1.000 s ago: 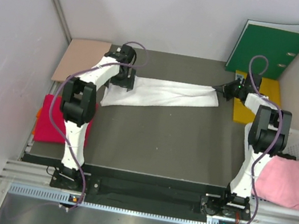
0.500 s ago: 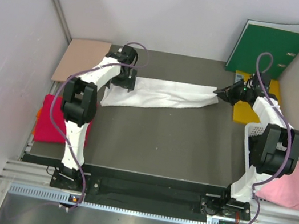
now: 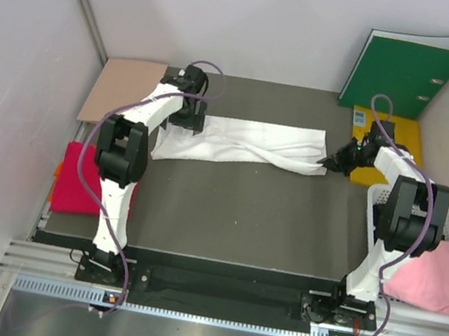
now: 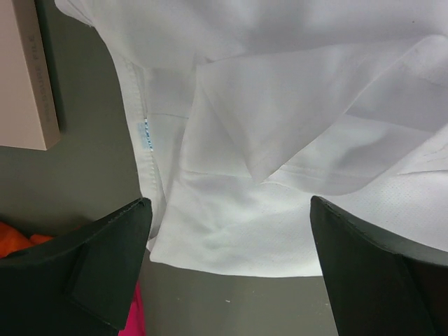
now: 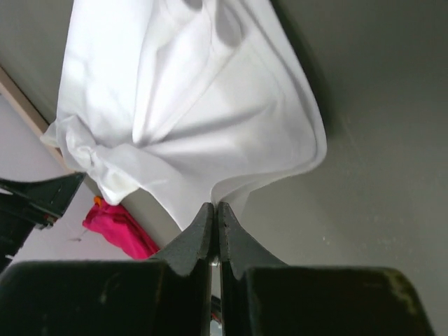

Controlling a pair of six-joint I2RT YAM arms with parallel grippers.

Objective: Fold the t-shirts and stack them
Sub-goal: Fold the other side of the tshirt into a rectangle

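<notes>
T-shirt (image 3: 242, 142) (white) pinched by right tool (image 5: 215, 210); left tool (image 4: 229, 213) spread above it.

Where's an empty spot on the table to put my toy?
The wide dark table mat between the white cloth t-shirt and the arms' bases is bare. The far side is crowded: that shirt, the green binder, the tan cardboard sheet.

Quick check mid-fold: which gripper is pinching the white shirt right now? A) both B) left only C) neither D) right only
D: the right gripper is shut on an edge of the white t-shirt, while the left gripper hangs wide open above the cloth.
</notes>
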